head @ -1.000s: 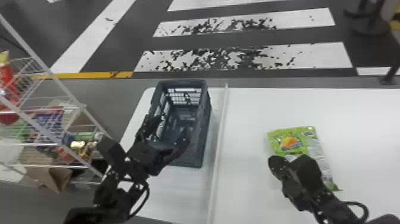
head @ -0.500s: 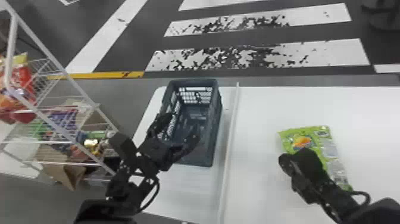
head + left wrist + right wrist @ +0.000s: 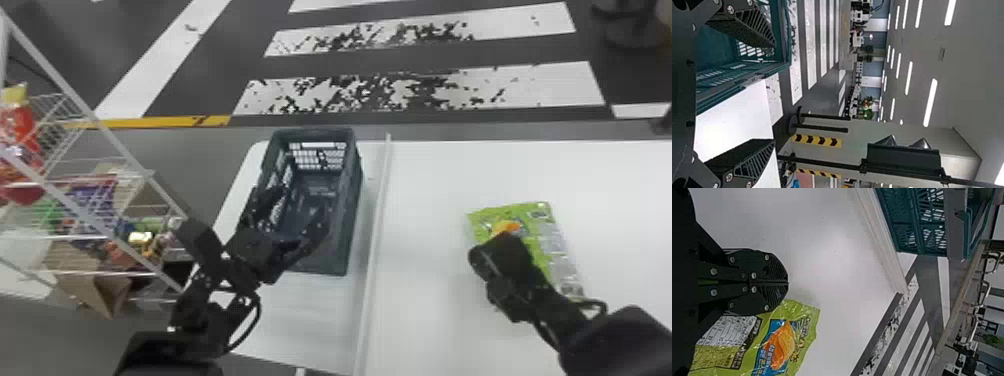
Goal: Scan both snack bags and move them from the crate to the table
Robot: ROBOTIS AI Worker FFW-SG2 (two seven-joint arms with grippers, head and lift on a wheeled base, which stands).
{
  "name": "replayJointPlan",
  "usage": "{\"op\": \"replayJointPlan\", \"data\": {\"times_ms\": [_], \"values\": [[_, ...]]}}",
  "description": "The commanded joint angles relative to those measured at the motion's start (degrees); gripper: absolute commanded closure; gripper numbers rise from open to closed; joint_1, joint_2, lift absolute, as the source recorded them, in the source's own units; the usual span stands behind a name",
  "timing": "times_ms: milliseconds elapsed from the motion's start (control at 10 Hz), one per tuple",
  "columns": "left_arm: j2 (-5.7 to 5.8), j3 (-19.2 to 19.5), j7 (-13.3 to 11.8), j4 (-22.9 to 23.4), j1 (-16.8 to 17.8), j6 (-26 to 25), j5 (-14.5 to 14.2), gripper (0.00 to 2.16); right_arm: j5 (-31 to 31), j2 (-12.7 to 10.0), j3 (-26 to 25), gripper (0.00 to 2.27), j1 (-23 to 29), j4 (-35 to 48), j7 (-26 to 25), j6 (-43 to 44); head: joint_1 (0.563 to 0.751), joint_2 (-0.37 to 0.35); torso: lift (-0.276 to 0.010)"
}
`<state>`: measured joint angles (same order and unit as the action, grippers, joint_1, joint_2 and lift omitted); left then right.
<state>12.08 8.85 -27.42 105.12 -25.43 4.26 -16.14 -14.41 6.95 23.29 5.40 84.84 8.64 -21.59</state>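
Note:
In the head view my left gripper (image 3: 300, 210) stands over the near part of the teal crate (image 3: 354, 200), which looks empty. Its fingers are spread wide in the left wrist view, where the gripper (image 3: 774, 92) has nothing between them. On the white table (image 3: 425, 310), right of the crate, lies a green snack bag (image 3: 542, 230). My right gripper (image 3: 477, 252) is above that bag's left part. The right wrist view has the right gripper (image 3: 788, 282) with both fingers pressed together beside the green bag (image 3: 807, 333), holding nothing.
A white wire rack (image 3: 100, 175) with packaged goods stands at the left of the crate. A raised white strip (image 3: 372, 250) runs along the table between crate and bag. Striped floor lies beyond the table's far edge.
Crate, table, rack and bag have all shifted rightward in the head view, the arms along with them. The left gripper remains over the crate and the right one by the bag.

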Motion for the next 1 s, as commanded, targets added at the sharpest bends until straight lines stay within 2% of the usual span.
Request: {"op": "replayJointPlan", "data": {"times_ms": [0,900], "values": [[-0.04,-0.2,0.0,0.0,0.1,0.0,0.0,0.14,0.0,0.1,-1.2,2.25,-0.6,-0.6,0.0,-0.2,0.695,0.235,-0.037],[0.05,-0.6,-0.2,-0.2,0.3,-0.4,0.1,0.14,-0.2,1.8,-7.1,2.25,-1.4,-3.3,0.0,0.2,0.695,0.130,-0.037]]}}
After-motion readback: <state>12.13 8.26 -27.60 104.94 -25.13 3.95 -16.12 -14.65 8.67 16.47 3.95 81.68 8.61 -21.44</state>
